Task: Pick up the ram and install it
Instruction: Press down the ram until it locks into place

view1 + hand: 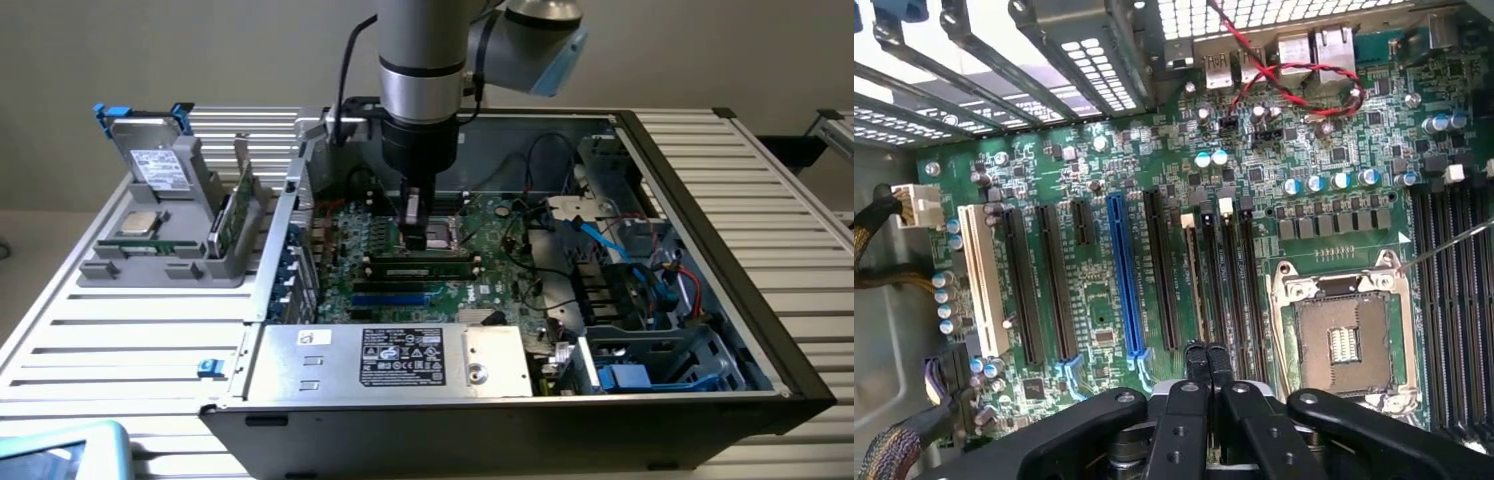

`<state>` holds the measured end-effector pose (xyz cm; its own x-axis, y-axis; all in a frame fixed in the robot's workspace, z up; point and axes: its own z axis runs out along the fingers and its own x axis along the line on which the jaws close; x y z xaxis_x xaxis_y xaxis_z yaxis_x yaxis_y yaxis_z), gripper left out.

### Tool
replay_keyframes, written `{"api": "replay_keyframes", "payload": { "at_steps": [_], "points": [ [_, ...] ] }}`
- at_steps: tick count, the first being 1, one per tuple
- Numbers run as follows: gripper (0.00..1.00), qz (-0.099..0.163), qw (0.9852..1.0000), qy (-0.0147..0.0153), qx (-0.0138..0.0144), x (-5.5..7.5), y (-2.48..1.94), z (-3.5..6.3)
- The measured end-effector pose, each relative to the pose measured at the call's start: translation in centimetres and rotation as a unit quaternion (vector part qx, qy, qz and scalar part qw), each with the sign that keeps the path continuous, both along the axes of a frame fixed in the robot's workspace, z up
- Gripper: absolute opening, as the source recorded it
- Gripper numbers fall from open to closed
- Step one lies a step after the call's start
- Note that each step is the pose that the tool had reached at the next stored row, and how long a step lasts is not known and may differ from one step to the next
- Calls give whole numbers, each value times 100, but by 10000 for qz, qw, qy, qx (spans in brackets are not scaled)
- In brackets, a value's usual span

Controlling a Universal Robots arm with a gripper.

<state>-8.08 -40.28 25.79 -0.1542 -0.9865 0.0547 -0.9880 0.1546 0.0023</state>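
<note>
The ram point(424, 267) is a long green stick with dark chips. It lies in the grey holder to the left of the open computer case. My gripper point(416, 238) points straight down above the motherboard, beside the processor socket point(437, 238). Its fingers are shut with nothing between them. In the wrist view the shut gripper point(1206, 352) hangs over the row of memory slots point(1229, 285). I cannot tell the stick from the slots there. The fingertips do not touch the ram.
A grey holder point(160, 268) on the exterior view's left carries a silver processor chip point(138, 222) and an upright green board point(238, 225). The power supply point(394, 358) fills the case's front. Cables and a drive cage point(641, 300) crowd the exterior view's right.
</note>
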Motion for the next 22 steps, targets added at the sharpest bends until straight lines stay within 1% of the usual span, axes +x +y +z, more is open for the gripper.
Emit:
{"api": "replay_keyframes", "payload": {
  "at_steps": [5, 9, 11, 13, 15, 20, 22],
  "points": [
    [11, -301, 9995, 0, -3, 0, 0, 0],
    [11, -544, 9985, -2, -9, 0, 0, 0],
    [11, -639, 9980, -11, -16, 1, 0, -1],
    [11, -733, 9973, -32, -24, 0, 0, -1],
    [11, -819, 9966, -62, -27, 0, 1, -1],
    [11, -1036, 9945, -146, -24, 0, 0, -1],
    [11, -1126, 9935, -172, -23, 0, 0, -1]
  ]
}}
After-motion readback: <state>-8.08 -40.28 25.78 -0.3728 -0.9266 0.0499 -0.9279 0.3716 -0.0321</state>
